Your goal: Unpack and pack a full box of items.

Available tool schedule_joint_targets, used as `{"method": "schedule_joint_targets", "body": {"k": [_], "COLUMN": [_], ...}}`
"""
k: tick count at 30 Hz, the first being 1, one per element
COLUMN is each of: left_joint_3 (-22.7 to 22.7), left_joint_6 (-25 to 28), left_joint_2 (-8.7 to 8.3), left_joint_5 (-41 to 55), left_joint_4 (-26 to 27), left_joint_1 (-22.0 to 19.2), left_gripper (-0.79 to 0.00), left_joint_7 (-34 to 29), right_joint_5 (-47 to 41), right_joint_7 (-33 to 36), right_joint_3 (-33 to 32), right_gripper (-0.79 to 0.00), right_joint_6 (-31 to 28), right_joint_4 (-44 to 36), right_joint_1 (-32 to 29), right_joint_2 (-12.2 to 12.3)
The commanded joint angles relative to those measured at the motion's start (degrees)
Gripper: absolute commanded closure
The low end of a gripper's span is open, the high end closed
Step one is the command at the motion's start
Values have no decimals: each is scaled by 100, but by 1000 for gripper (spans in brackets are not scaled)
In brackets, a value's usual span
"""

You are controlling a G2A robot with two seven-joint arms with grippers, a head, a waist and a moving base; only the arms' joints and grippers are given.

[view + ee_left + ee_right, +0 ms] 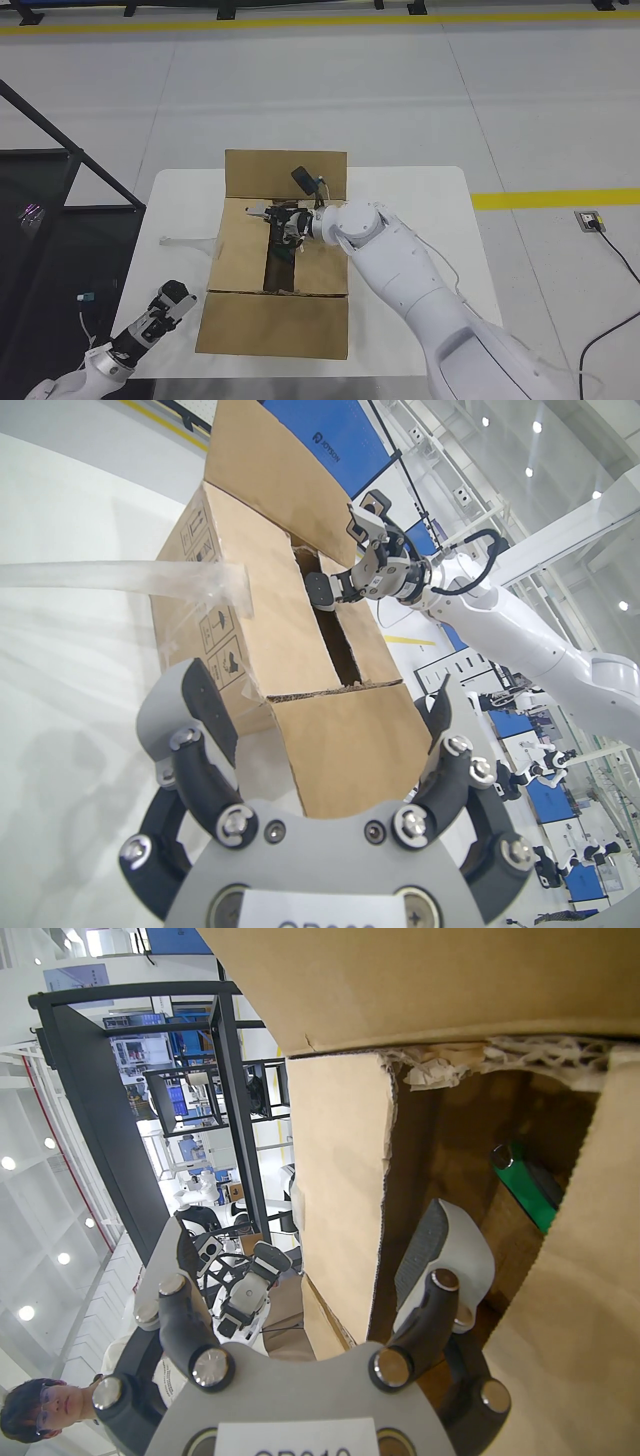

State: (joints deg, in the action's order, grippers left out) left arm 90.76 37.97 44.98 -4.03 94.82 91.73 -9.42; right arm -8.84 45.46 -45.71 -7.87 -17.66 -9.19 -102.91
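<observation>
We are starting the unpacking of the box (pixel 285 172) standing mid-table (pixel 420 200): our right gripper (pixel 312 1228), fingers spread, is straddling an inner flap (pixel 335 1153), our left gripper (pixel 325 695) is waiting spread beside the box, and next we are likely needing to fold that flap outward

Slot (pixel 450 1128): narrow gap between the two inner flaps of the box (pixel 235 265); one finger (pixel 440 1248) of the right gripper (pixel 310 1223) stands inside it.
Near flap (pixel 340 1153): lies between the spread fingers, barring sideways travel.
Far flap (pixel 575 1278): just beside the inserted finger, on its outer side.
Rear flap (pixel 400 978): raised beyond the fingertips.
Green item (pixel 525 1188): deep in the box, ahead of the inserted finger and apart from it.
Front flap (pixel 350 745): directly ahead of the spread left gripper (pixel 320 680).
Tape strip (pixel 125 572): juts from the box wall ahead of the left gripper, above bare table (pixel 75 725).
</observation>
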Motion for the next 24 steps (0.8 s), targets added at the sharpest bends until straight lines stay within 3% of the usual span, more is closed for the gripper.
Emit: {"method": "schedule_joint_targets", "body": {"k": [1,8,17,24], "left_joint_3": [6,17,-1,25], "left_joint_6": [-60,-124,-147,-384], "left_joint_2": [17,80,166,217], "left_joint_5": [66,43,-373,-843], "left_joint_4": [19,76,240,486], "left_joint_1": [-5,46,154,216], "left_gripper": [-785,-785,-785,-785], "left_joint_7": [-24,0,173,173], "right_joint_5": [102,179,-323,-562], "right_joint_7": [58,256,615,991], "right_joint_3": [28,19,-316,-476], "right_gripper": [-785,-785,-785,-785], "right_joint_6": [111,23,-925,-1250], "right_joint_4": [-129,-297,-194,-279], "right_joint_1": [-74,-273,-297,-295], "right_joint_2": [7,7,43,60]}}
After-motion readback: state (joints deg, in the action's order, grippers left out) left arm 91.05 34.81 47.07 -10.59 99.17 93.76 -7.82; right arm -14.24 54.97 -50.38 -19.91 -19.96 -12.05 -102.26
